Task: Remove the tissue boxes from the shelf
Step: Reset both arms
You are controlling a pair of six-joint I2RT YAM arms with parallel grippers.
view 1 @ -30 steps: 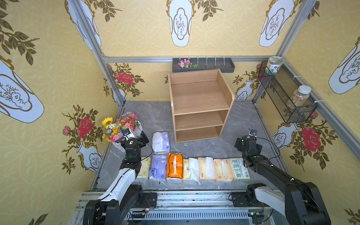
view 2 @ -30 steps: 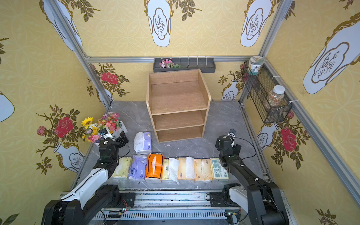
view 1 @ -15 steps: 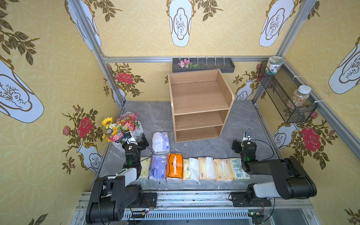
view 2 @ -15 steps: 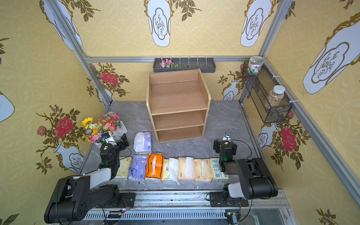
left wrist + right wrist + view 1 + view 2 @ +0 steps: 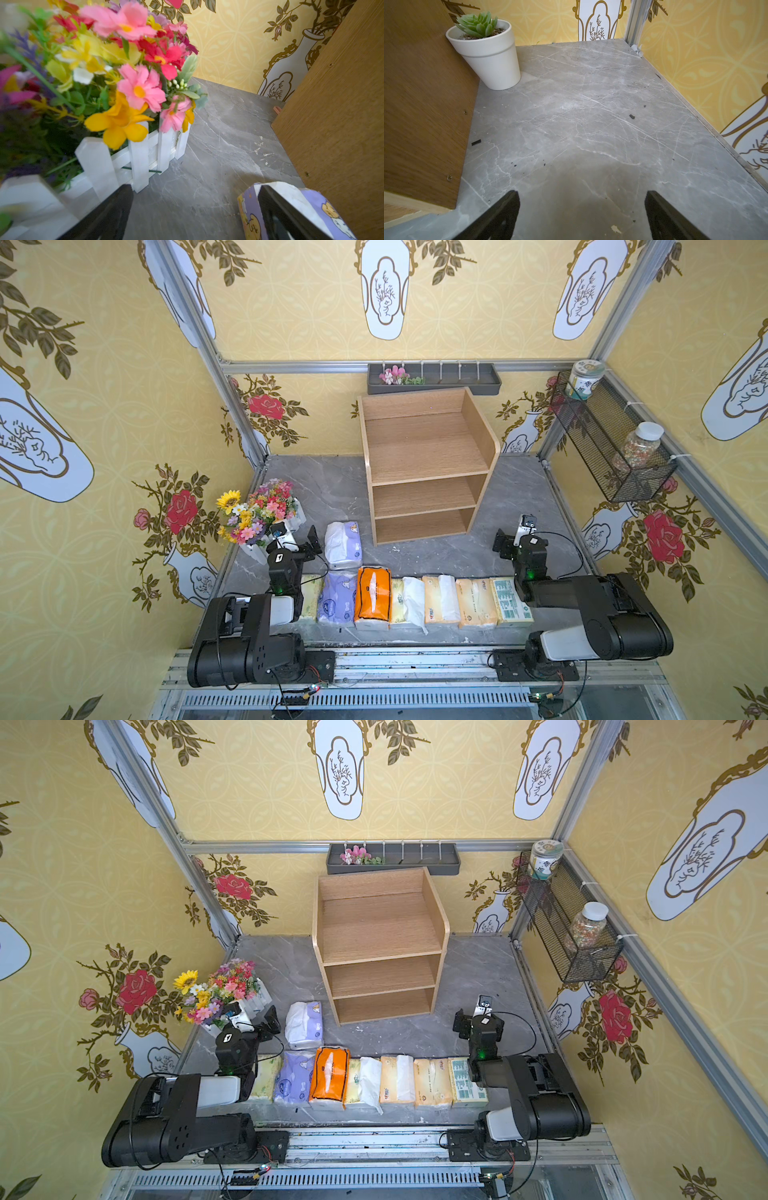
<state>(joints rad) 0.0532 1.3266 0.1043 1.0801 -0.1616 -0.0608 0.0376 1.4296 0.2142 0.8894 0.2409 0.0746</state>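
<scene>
Now we find the wooden shelf (image 5: 424, 448) bare; soft, light tissue packs (image 5: 372, 597), pinchable across their width, line the front edge of the worktop (image 5: 519, 497); left fingers (image 5: 112, 214) and right fingers (image 5: 500, 214) are spread.

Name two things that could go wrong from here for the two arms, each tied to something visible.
1. The open left gripper sits between the flower box and the lone lavender pack; a sideways swing could knock either.
2. The open right gripper faces bare tabletop beside the shelf, with a succulent pot against its side panel; a nudge there might tip the pot.
</scene>
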